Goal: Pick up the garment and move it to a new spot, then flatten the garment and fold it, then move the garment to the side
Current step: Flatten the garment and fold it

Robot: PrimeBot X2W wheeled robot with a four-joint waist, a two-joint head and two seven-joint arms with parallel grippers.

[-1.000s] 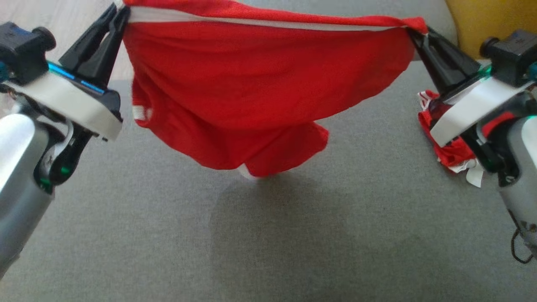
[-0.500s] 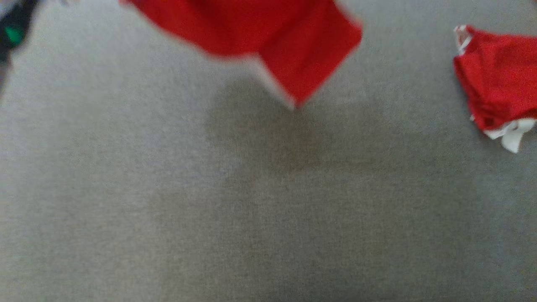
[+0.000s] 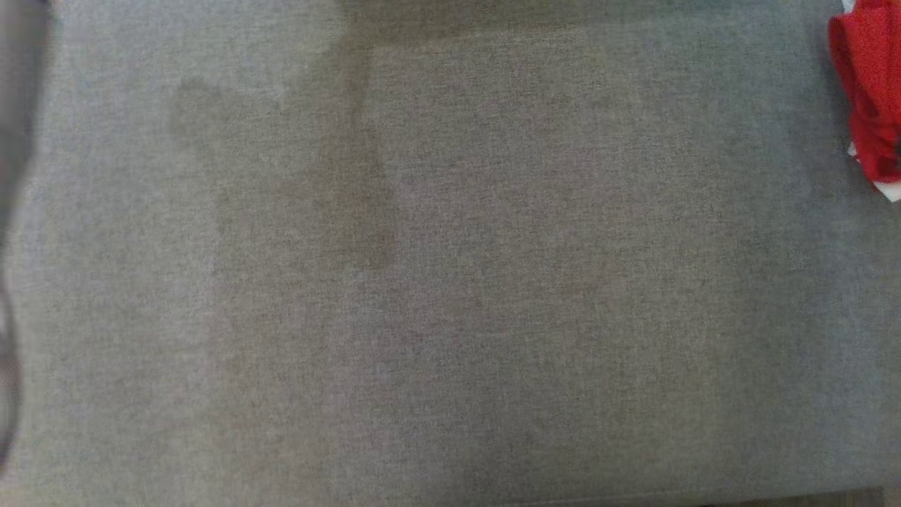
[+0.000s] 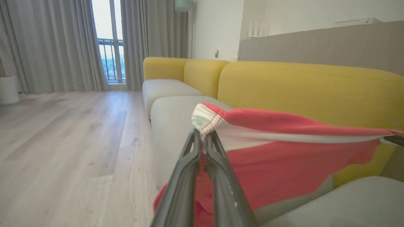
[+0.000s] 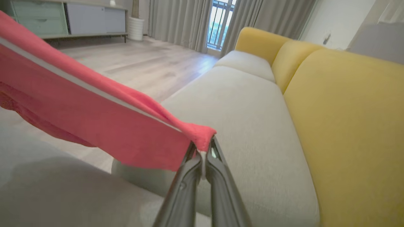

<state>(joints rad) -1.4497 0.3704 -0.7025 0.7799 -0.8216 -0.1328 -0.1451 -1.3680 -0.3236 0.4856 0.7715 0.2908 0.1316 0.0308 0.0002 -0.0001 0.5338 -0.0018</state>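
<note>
Looking down from my head, I see the grey sofa seat [image 3: 450, 317] with a faint shadow [image 3: 317, 176] toward 10 o'clock, which I judge to be cast by what I carry above it. A crumpled red bundle [image 3: 869, 91] lies at the 2 o'clock edge. If I lower without watching that side, my load could land on the bundle or drag it along.

From my left wrist, my left gripper [image 4: 202, 135] is pressed together on the white-trimmed corner of the garment [image 4: 284, 157]. The garment hangs in the air over the seat and stretches away toward 3 o'clock in front of the yellow backrest [image 4: 300, 85]. Only a small bunch of hem sits past the tips, so a sharp tug could pull it out.

From my right wrist, my right gripper [image 5: 202, 148] pinches the opposite corner, and the cloth runs off toward 10 o'clock. The top edge looks taut. Spreading my arms further could slip one corner free. The garment would then swing from a single grip and land crumpled, or slide over the seat's front onto the wooden floor [image 5: 142, 63].
</note>
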